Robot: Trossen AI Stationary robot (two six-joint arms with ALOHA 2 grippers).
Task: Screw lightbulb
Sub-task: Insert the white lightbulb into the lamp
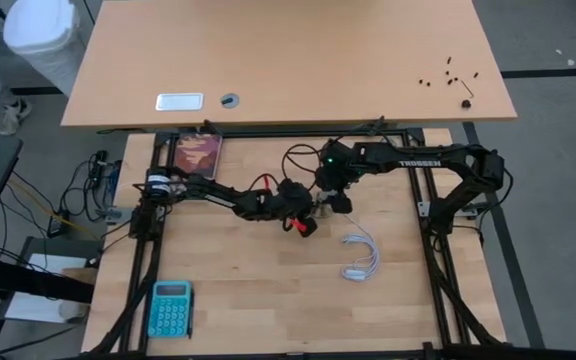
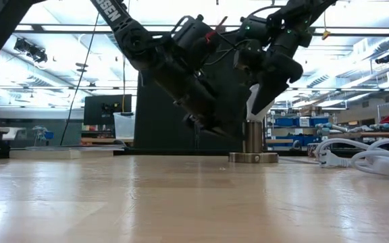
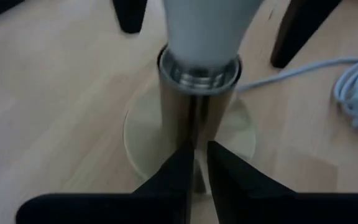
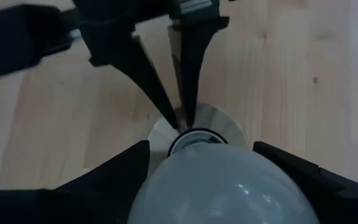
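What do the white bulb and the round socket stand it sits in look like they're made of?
White frosted lightbulb: matte, milky dome, likely frosted glass or plastic, with a shiny ribbed metal screw base. Round brass-coloured socket stand: polished metal by its mirror-like sheen and reflections on post and disc.

High view looks straight down over the socket [image 1: 320, 207]; low view faces it level across the table [image 2: 181, 202]; both wrist cameras sit close, sharing it.

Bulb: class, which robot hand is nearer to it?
Right. The right hand straddles the bulb with open fingers; the left hand is shut on the socket stem just below it.
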